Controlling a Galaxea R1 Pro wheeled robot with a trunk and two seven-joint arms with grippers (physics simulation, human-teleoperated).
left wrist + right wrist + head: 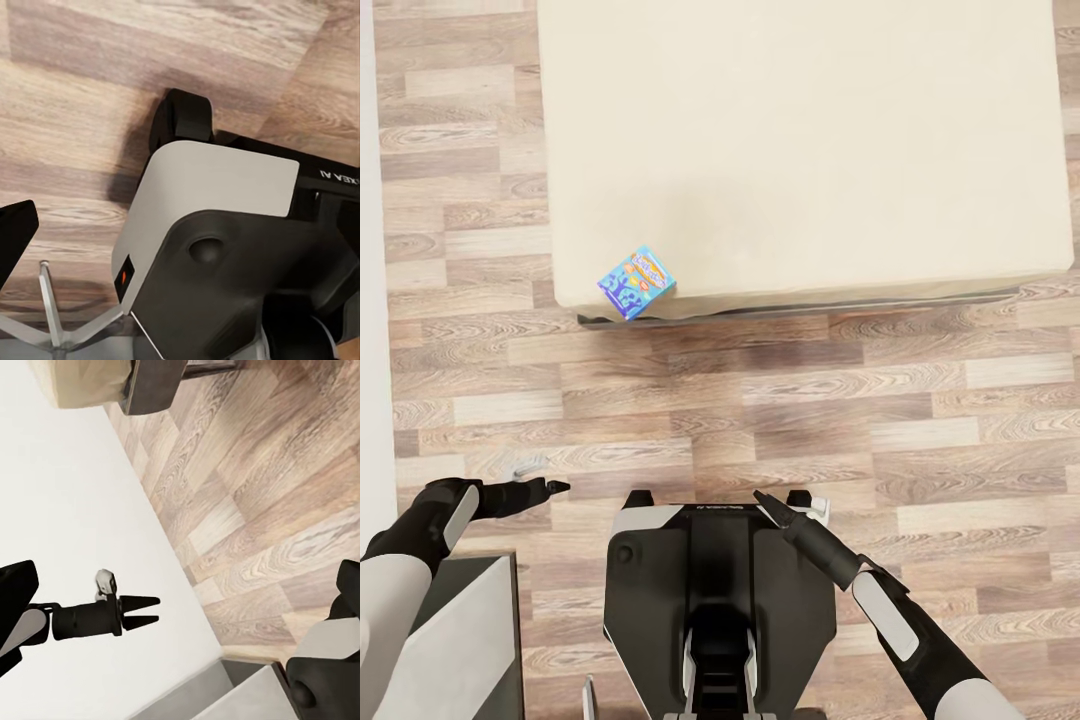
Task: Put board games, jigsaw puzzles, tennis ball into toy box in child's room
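The blue board game [637, 283] sits at the bed [800, 150] corner, twelve o'clock from the robot. Left gripper [556, 488] fingers narrow, empty; right gripper [763, 497] empty, both tucked for driving.

The robot base [225, 225] bears partial lettering reading "XEA AI"; the blue box's [636, 283] print is illegible

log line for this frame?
phase: facing bed | blue board game at mattress corner | left gripper empty | right gripper empty
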